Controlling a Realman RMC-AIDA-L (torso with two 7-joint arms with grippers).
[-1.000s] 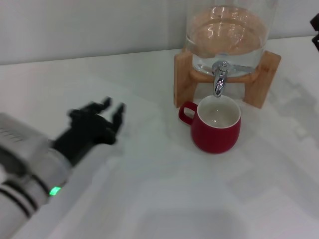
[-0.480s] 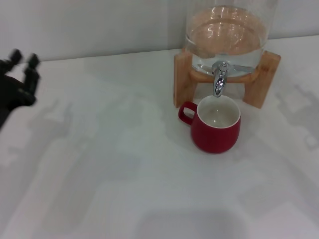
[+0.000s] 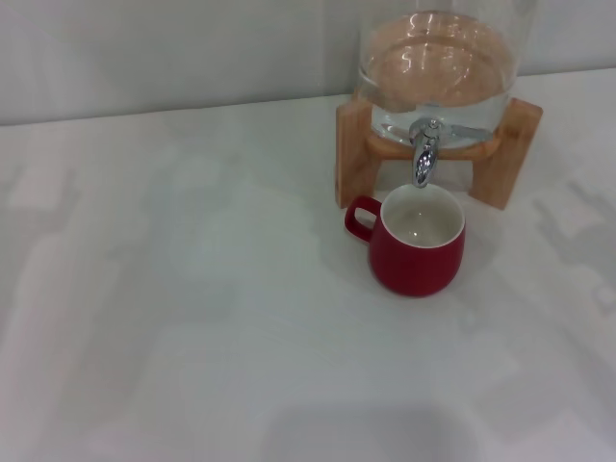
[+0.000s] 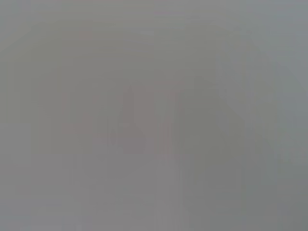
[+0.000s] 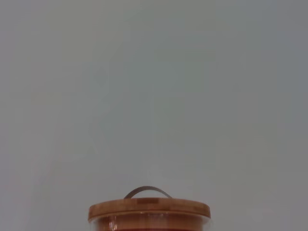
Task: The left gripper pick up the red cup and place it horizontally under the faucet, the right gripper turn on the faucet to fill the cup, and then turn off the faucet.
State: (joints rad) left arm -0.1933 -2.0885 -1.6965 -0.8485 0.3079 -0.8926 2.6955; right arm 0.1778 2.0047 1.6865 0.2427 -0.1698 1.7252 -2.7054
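Where the faucet (image 3: 423, 164) overhangs, red cup (image 3: 417, 241) upright, handle leftward

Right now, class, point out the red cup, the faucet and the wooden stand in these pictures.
red cup (image 3: 416, 258), head view, on its red outer wall.
faucet (image 3: 422, 164), head view, on the chrome spout.
wooden stand (image 3: 353, 164), head view, on the leg beside the cup's handle.

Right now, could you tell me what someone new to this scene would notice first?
The red cup stands upright on the white table, directly below the chrome faucet. Behind it, the glass dispenser holding water sits on a light wooden stand; the right wrist view shows its wooden lid with a thin metal handle. Neither gripper appears in any view.
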